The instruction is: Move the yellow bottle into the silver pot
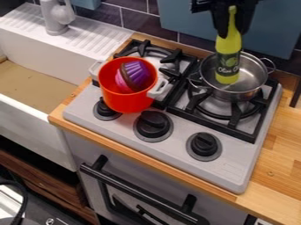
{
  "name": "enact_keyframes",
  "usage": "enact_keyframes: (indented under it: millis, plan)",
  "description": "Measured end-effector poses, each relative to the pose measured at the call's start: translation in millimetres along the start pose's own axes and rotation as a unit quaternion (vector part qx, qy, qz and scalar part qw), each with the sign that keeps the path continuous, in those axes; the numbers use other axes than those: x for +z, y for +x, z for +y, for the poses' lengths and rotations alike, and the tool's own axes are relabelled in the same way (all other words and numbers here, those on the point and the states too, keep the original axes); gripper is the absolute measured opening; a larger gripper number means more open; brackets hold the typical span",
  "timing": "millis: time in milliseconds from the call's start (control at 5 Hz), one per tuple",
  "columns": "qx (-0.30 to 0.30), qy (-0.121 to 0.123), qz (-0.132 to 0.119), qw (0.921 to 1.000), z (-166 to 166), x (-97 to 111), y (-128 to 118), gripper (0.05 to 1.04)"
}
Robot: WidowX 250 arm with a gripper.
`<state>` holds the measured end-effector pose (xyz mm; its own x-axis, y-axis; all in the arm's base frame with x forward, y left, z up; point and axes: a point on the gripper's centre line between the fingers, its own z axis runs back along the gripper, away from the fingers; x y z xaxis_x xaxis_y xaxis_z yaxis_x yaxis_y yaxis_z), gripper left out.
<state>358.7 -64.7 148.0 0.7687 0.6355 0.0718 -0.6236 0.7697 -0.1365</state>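
Observation:
The gripper (232, 24) hangs at the top right, shut on the neck of the yellow bottle (228, 57). The bottle is upright, its base inside the outline of the silver pot (250, 77); I cannot tell whether it touches the pot's bottom. Two loop handles stick out from the pot, which sits on the stove's right burner.
An orange-red pot (126, 103) with a purple and pink cupcake-like toy (135, 74) in it stands on the stove's left side. Black knobs (153, 125) line the stove front. A white sink (35, 99) with a faucet (54, 17) lies at the left.

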Motion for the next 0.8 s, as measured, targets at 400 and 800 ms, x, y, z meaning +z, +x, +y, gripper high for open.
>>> enact_keyframes:
  millis: [400,800]
  plan:
    - [0.009,0.012,-0.006,0.9999,-5.3,-13.7,9.0,0.295]
    - [0.008,0.021,-0.009,0.9997,-7.0,-20.7,7.8,0.351]
